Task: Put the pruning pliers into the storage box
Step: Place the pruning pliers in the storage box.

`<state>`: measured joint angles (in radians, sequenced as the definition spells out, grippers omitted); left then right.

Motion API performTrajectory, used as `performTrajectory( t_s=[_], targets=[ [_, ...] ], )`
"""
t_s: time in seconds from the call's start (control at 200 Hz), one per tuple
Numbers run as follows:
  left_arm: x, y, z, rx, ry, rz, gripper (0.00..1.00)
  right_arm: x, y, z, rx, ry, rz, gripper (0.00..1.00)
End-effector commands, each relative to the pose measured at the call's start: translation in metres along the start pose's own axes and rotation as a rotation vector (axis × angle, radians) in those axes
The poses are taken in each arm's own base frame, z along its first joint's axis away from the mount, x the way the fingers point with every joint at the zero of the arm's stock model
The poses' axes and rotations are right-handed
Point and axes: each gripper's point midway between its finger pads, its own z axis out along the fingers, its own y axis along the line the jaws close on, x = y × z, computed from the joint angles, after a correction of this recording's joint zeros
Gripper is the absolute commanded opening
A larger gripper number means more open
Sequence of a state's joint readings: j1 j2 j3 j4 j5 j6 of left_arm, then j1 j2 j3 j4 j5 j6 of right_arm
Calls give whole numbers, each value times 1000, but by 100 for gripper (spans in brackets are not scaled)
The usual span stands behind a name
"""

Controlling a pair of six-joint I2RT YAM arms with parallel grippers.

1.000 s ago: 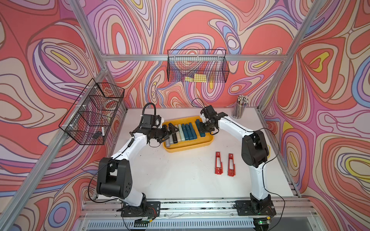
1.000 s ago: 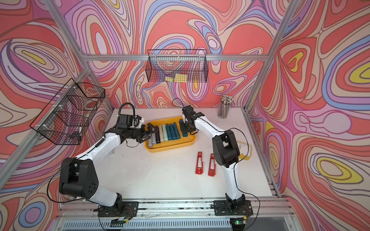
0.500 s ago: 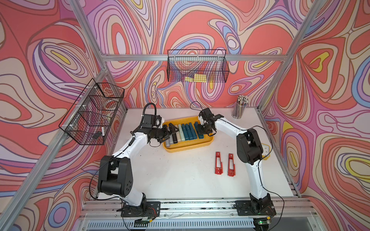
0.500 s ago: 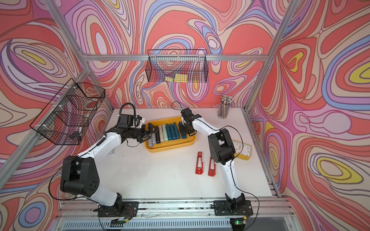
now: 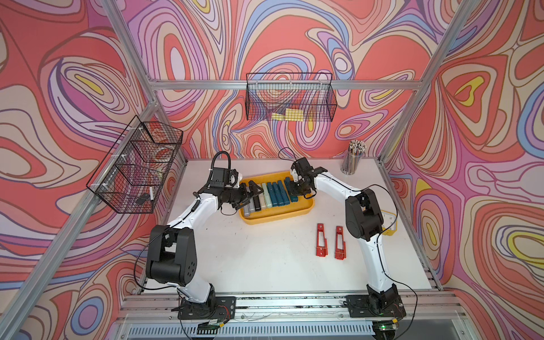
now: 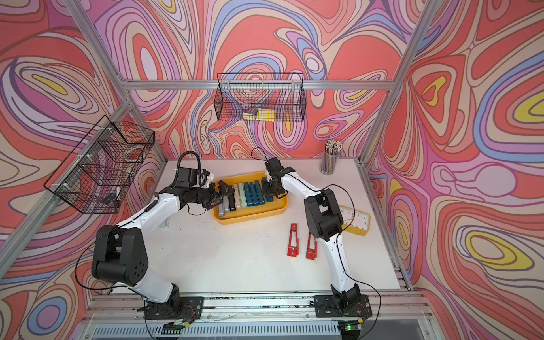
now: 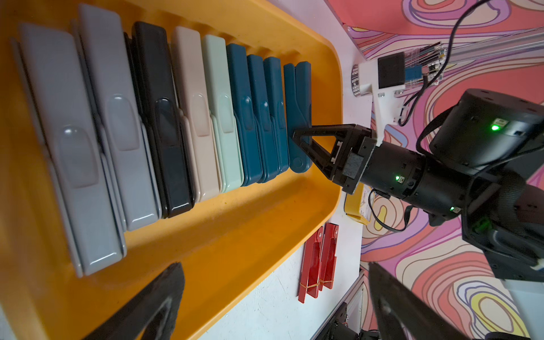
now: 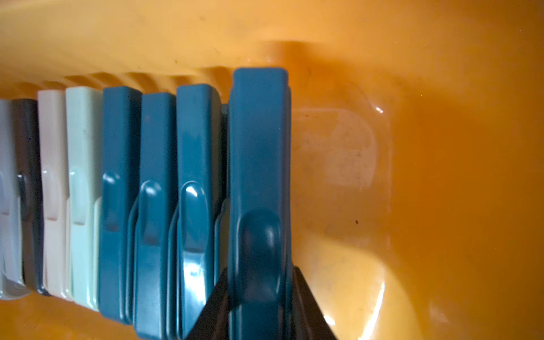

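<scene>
The yellow storage box holds a row of pruning pliers: grey, black, beige, mint and teal. My right gripper is shut on the last teal plier, held low inside the box at the right end of the row. My left gripper hangs open over the box's left end, above the grey pliers, holding nothing. Two red slotted pliers lie side by side on the white table in front of the box.
A yellow alarm clock lies behind my right arm's elbow. A cup of pencils stands at the back right. Black wire baskets hang on the back wall and the left wall.
My right gripper has moved left and down with the teal plier, closer to the row in the box. The left arm has not moved.
</scene>
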<state>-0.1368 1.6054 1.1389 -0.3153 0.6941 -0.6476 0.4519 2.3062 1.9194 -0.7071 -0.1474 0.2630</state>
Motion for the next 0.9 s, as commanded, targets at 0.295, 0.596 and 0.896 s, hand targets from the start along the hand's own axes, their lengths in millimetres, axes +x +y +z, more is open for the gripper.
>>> performTrajectory(
  t_s=[0.295, 0.596, 0.896],
  targets=[
    [-12, -8, 1, 23, -30, 22, 99, -4, -6, 6, 33, 10, 3, 0],
    [-10, -5, 3, 22, -25, 16, 99, 3, -3, 12, 40, 35, 2, 0],
    [-9, -6, 1, 24, -25, 16, 99, 8, -5, 15, 55, 53, 1, 0]
  ],
)
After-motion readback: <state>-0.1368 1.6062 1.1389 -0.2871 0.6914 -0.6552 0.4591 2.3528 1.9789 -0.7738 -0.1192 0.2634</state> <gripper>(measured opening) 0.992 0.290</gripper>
